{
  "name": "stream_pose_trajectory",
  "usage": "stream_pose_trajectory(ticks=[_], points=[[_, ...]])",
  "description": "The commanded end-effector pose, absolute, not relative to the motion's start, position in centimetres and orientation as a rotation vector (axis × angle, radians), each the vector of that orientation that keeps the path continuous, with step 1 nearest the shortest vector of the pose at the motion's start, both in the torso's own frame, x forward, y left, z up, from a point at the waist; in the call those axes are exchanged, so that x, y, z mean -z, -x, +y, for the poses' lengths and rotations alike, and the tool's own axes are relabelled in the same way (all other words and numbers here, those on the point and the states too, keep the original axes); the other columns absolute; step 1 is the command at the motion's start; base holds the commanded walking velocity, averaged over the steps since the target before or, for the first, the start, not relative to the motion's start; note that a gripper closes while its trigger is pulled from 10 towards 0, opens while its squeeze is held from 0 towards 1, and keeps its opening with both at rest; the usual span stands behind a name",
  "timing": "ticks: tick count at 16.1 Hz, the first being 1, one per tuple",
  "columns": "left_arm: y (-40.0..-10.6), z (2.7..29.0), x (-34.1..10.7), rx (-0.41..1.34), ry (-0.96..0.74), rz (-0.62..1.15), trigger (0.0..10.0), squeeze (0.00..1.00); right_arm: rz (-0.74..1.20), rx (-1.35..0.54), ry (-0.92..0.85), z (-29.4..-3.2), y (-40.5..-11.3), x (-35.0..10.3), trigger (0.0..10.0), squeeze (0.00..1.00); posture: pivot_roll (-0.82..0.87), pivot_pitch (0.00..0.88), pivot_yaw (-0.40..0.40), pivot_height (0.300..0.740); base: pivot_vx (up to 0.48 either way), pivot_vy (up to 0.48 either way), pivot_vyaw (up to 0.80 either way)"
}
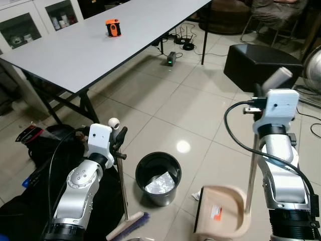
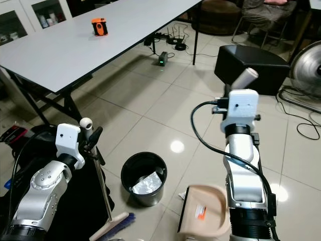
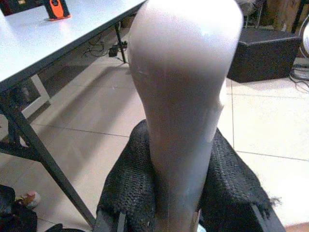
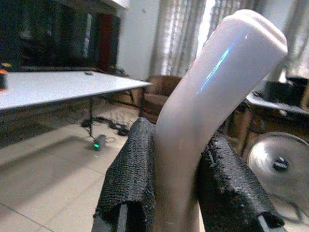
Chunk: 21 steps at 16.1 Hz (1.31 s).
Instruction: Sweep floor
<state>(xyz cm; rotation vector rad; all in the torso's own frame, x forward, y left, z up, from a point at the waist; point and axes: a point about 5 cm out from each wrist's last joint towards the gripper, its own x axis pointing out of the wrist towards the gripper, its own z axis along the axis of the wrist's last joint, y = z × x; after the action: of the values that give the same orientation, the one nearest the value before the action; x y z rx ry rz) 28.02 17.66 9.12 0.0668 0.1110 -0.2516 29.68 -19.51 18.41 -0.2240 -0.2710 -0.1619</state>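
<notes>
My left gripper (image 1: 119, 145) is shut on the wide pale grip of a broom (image 1: 122, 186), just below its pale knob (image 3: 183, 96). The broom's head with blue bristles (image 1: 131, 226) rests on the tiles by my left side. My right gripper (image 1: 259, 100) is shut on the upright pale handle (image 4: 203, 111) of a beige dustpan (image 1: 223, 211), which sits on the floor in front of my right side. A black round bin (image 1: 158, 178) with crumpled silvery waste inside stands between broom and dustpan. A small white scrap (image 1: 196, 196) lies on the tiles by the dustpan's edge.
A long grey table (image 1: 75, 55) with an orange object (image 1: 113, 27) stands at the far left. Black bags (image 1: 45, 150) lie in front of it. A black ottoman (image 1: 261, 65), a fan (image 1: 313, 65) and cables are at the right. A chair with cloth draped over it is at the back.
</notes>
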Motion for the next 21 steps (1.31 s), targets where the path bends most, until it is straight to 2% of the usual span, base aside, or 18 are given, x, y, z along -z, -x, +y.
stream_pose_trajectory(ticks=[1,12,17,21], points=[[-28.2,17.6,-10.1,0.25,-0.069,0.078,10.0,0.0,-0.345,0.15,0.21,-19.1,-29.4,-19.9,10.0,0.0,0.04,0.0,0.085,0.74,-0.251,0.0,0.0],[-28.3,17.3,-10.2,0.261,-0.066,0.077,10.0,0.0,-0.244,0.083,0.216,-18.3,-28.7,-17.9,10.0,0.0,0.03,0.0,0.088,0.74,-0.289,0.0,0.0],[-28.7,16.8,-10.4,0.281,-0.057,0.08,10.0,0.0,-0.125,0.075,0.205,-17.8,-28.3,-16.1,10.0,0.0,0.03,0.0,0.095,0.74,0.0,0.0,0.0],[-29.0,16.1,-10.6,0.305,-0.047,0.082,10.0,0.0,-0.1,0.1,0.205,-17.7,-28.1,-15.9,10.0,0.0,0.02,0.0,0.088,0.74,0.0,0.0,-0.8]])
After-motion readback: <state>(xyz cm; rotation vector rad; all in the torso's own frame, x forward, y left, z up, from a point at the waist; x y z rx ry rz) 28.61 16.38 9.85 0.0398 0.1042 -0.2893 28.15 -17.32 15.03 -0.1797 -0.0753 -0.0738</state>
